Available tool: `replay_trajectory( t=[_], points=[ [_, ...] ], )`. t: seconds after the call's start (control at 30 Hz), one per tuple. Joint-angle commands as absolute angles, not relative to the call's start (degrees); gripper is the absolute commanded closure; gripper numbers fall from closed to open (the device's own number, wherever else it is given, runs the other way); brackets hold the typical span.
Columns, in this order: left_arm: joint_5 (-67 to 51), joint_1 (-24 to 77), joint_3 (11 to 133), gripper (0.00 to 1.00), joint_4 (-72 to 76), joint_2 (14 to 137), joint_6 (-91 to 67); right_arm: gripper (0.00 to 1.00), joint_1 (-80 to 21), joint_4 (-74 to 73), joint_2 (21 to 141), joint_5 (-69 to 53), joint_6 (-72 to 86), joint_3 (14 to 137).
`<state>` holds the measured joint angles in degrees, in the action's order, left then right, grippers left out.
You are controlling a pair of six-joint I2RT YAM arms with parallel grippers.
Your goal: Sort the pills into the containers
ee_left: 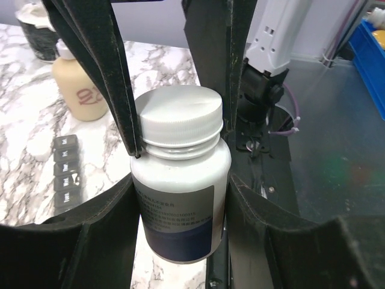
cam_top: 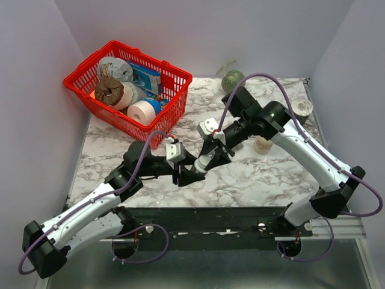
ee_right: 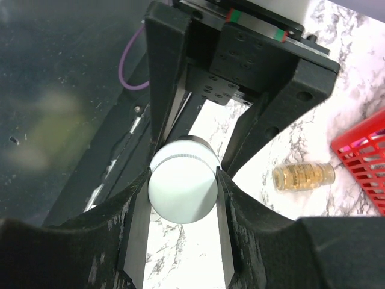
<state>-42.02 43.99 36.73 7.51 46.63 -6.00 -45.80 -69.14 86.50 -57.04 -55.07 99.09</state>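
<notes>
The pills show as tan-yellow pieces inside a small clear vial (ee_right: 302, 176) that lies on its side on the marble table, near the red basket and apart from both grippers. The dark-grey compartment strip (ee_left: 65, 171) lies on the table to the right of the left gripper. My left gripper (ee_left: 180, 208) is shut on the body of a white-capped bottle (ee_left: 180, 168) with a dark blue label and holds it above the table's near edge. My right gripper (ee_right: 183, 188) is shut on that bottle's white cap (ee_right: 183, 191). In the top view the two grippers meet (cam_top: 195, 170), and the vial and strip are hidden there.
A red wire basket (cam_top: 90, 66) with rolls and boxes stands at the back left. A beige nozzle bottle (cam_top: 263, 144), a dark cup (cam_top: 301, 108) and a green ball (cam_top: 232, 80) stand at the back right. The table's front edge and a dark frame (cam_top: 240, 217) lie just below the grippers.
</notes>
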Motion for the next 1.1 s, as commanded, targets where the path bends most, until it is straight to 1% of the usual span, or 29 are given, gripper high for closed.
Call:
replay_trajectory(
  t=[0.0,0.03,0.1,0.13,0.2,0.23,0.27,0.3,0.37,0.53,0.57,0.6,0.63,0.67,0.7,0.73,0.77,0.83,0.87,1.0,1.07],
  points=[
    [-29.28,43.33,37.62,1.0,12.74,44.21,-5.1,0.61,-46.41,-67.42,86.83,-53.7,-43.61,97.21],
    [-28.14,43.33,37.53,1.0,13.35,44.03,-5.27,0.61,-46.41,-65.93,86.92,-53.35,-38.98,96.77],
    [-24.97,43.33,36.83,1.0,15.98,43.33,-5.8,0.62,-46.32,-60.75,86.84,-52.39,-34.91,94.32],
    [-23.74,43.33,36.57,1.0,16.78,43.07,-6.24,0.62,-46.32,-58.38,86.57,-51.43,-29.15,93.18],
    [-19.45,43.33,35.69,1.0,18.97,42.19,-6.5,0.62,-46.32,-53.36,86.4,-47.04,-25.94,90.72],
    [-17.94,43.33,35.25,1.0,19.68,41.93,-6.76,0.62,-46.32,-51.78,86.48,-44.76,-21.49,90.09],
    [-16.62,43.33,35.16,1.0,20.12,41.4,-6.77,0.65,-46.32,-50.81,86.66,-41.08,-20.92,89.65],
    [-13.83,43.33,34.98,1.0,20.13,41.22,-6.77,0.66,-46.41,-50.8,87.01,-39.65,-20.66,89.47],
    [-12.22,43.33,35.33,1.0,18.99,41.66,-6.07,0.65,-46.23,-50.54,87.8,-35.79,-18.55,89.39],
    [-9.93,43.33,35.77,1.0,16.44,42.63,-5.98,0.6,-46.32,-47.99,88.24,-33.13,-13.72,87.63],
    [-9.93,43.33,35.68,1.0,16.44,42.54,-6.15,0.57,-46.14,-47.73,88.5,-35.14,-13.36,87.63],
    [-10.28,43.33,35.34,1.0,16.35,42.45,-6.24,0.5,-46.14,-47.55,88.59,-36.64,-12.92,87.71],
    [-11.15,43.33,35.16,1.0,16.26,42.45,-6.41,0.48,-46.06,-47.46,88.68,-39.61,-12.83,87.98],
    [-11.95,43.33,34.9,1.0,16.0,42.45,-6.33,0.41,-45.97,-47.55,88.68,-40.77,-13.01,88.76],
    [-12.74,43.33,34.81,1.0,15.21,42.54,-6.42,0.4,-45.79,-47.64,88.68,-41.48,-13.36,89.38],
    [-13.53,43.33,34.72,1.0,14.68,42.63,-6.33,0.36,-45.7,-48.07,88.68,-43.49,-14.58,90.17],
    [-15.28,43.33,34.54,1.0,14.07,42.63,-6.33,0.26,-45.09,-48.95,88.68,-44.38,-15.11,92.0],
    [-17.04,43.33,33.84,1.0,12.84,42.45,-6.33,0.16,-44.39,-50.0,88.42,-47.09,-17.12,94.12],
    [-18.53,43.33,33.66,1.0,12.22,42.1,-6.42,0.1,-43.51,-51.23,88.16,-47.54,-17.75,95.0],
    [-21.87,43.24,32.96,1.0,9.41,40.87,-6.24,0.01,-40.96,-53.43,85.79,-49.92,-21.08,98.78],
    [-23.63,43.24,32.96,1.0,8.7,40.26,-6.15,0.0,-38.95,-55.27,84.03,-51.32,-24.51,99.84]
  ],
)
